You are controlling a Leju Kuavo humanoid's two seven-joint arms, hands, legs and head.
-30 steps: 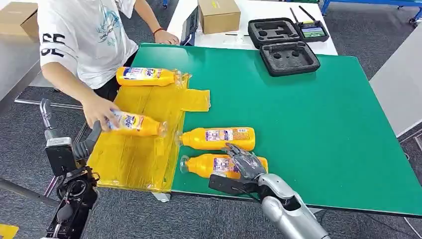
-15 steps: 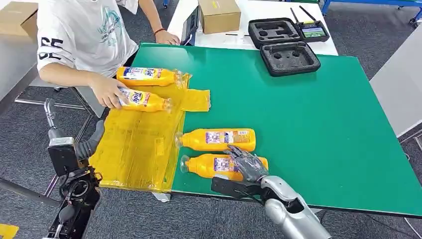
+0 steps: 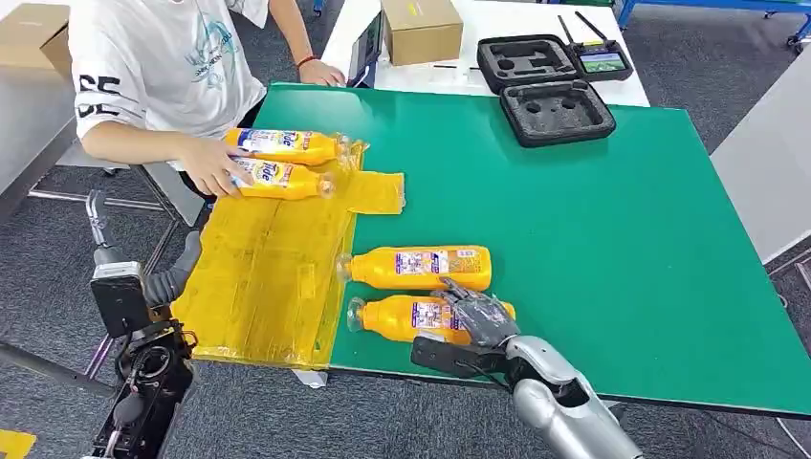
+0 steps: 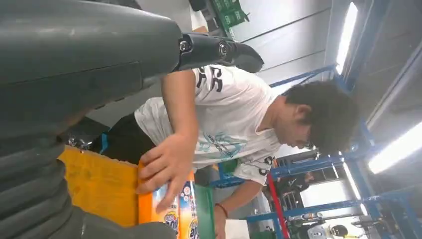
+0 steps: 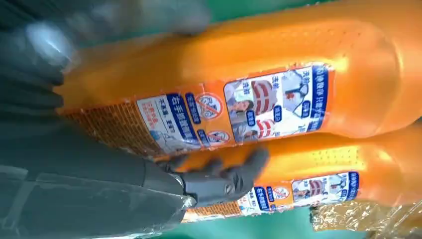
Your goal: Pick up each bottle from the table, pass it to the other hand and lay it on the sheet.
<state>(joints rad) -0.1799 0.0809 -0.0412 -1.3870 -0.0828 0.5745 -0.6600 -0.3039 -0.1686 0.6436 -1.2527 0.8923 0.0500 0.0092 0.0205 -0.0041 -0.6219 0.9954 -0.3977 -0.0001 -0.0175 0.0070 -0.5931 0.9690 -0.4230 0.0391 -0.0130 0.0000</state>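
Four orange plastic bottles, all lying flat, two with caps toward my left, two toward my right. Green table [image 3: 593, 210], crinkly yellow sheet [image 3: 268, 277] on its left edge. Nearest bottle [image 3: 406, 317] sits by the near edge; my right hand [image 3: 475, 317] rests on its base end, fingers draped over it. I can't tell if they've closed. Left hand [image 4: 74, 114]: open.

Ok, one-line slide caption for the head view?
Right hand on the nearest bottle while a person places another on the yellow sheet.
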